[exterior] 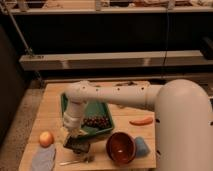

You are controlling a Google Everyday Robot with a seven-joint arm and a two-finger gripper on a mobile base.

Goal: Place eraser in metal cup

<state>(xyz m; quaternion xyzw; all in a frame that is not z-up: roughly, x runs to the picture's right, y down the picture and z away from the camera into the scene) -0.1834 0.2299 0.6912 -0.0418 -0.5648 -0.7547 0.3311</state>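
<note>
My gripper [71, 135] hangs at the end of the white arm, low over the front left of the wooden table [150, 102], just in front of the green tray [92, 109]. A small dark greyish object with a paler rim, which looks like the metal cup [78, 145], sits directly below and touching the gripper. I cannot make out the black eraser as a separate thing; it may be hidden in the gripper or in the cup.
The green tray holds dark grapes [96, 122]. An orange fruit [46, 138] and a grey-blue cloth [43, 158] lie at front left. A piece of metal cutlery [76, 161] lies in front of the cup. The red-brown bowl [121, 148], blue sponge [142, 146] and carrot [141, 121] are to the right.
</note>
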